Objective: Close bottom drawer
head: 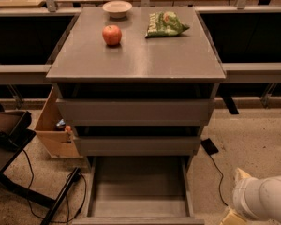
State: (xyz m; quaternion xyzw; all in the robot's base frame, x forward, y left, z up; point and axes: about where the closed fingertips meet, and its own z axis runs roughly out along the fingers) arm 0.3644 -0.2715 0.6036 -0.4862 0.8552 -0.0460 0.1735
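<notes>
- I count three grey drawers in one cabinet (140, 60). The top drawer (133, 110) and the middle drawer (136, 144) each stand out a little from the frame.
- The bottom drawer (138, 186) is the lowest of the three. It is pulled well out toward me, and its shallow grey tray lies open to view. Its front edge runs along the bottom of my view.
- One gripper (235, 212) is at the lower right corner, beside the open drawer's right side and apart from it. It is low, near the floor, and mostly cut off by the frame edge.
- The claw is open. I see nothing held in it.
- One white arm segment (267, 198) shows just above and to the right of the gripper.
- On the cabinet top I count three things: one red apple (112, 34), one pale bowl (117, 8) behind it at the far edge, and one green snack bag (165, 24) to the right.
- The bag carries pale lettering along its left end, but I cannot read it. I see no other writing or brand.
- One cardboard box (54, 135) stands on the floor left of the cabinet.
- One flat black object (209, 146) lies on the floor to the right, with a thin cable running from it.
</notes>
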